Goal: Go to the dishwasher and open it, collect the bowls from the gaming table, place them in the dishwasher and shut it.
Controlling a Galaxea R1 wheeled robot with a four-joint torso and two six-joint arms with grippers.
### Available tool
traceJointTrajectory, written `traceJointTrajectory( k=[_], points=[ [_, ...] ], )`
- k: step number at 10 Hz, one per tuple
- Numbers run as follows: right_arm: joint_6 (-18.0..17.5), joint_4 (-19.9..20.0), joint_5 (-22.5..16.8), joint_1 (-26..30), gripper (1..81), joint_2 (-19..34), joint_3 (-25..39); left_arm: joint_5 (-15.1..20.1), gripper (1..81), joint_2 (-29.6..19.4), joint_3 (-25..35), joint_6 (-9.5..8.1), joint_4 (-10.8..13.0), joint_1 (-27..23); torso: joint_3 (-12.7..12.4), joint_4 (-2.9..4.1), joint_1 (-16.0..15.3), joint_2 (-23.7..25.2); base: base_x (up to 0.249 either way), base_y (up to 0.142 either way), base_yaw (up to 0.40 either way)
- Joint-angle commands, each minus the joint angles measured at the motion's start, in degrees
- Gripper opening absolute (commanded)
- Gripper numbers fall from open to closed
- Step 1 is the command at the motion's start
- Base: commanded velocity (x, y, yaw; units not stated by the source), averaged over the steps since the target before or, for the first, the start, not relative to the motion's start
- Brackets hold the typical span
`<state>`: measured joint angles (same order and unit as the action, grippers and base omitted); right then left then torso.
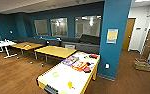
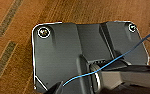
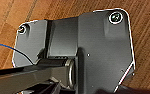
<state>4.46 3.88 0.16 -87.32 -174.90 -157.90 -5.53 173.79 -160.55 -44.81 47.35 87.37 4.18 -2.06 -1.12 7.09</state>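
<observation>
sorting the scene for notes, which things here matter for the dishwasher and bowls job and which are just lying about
Part of the job:
white game table and the bowls on it

Just lying about:
yellow tables
dark sofa
white folding table
cardboard box
blue pillar

A white-topped game table (image 1: 66,77) stands beside a blue pillar (image 1: 115,37); colourful items (image 1: 78,64) lie toward its far end.

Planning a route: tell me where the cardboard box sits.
Head view: the cardboard box sits on the wood floor at right, beyond the blue pillar, near the brown door.
</observation>
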Motion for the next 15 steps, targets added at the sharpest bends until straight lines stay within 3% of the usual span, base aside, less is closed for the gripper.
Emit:
traceJointTrajectory(
  k=[1, 9, 15],
  points=[
    [0.02, 0.17, -3.06, 3.24, 81.1, -0.04, 0.07, 2.28, 81.1, -0.28, -0.12, 0.25, 0.02, -3.12, 0.00, 0.00, 0.00, 0.00, 0.104, 0.072, 0.000],
    [0.02, 0.08, -3.06, 3.24, 81.1, -0.13, 0.24, 2.28, 81.1, -0.28, -0.12, 0.25, 0.02, -3.12, 0.00, 0.00, 0.00, -0.02, 0.058, 0.081, 0.000],
    [0.02, 0.08, -3.06, 3.24, 81.1, -0.04, 0.15, 2.28, 81.1, -0.28, -0.12, 0.25, 0.02, -3.12, -0.02, 0.00, 0.09, 0.00, 0.130, 0.086, 0.000]
  ],
)
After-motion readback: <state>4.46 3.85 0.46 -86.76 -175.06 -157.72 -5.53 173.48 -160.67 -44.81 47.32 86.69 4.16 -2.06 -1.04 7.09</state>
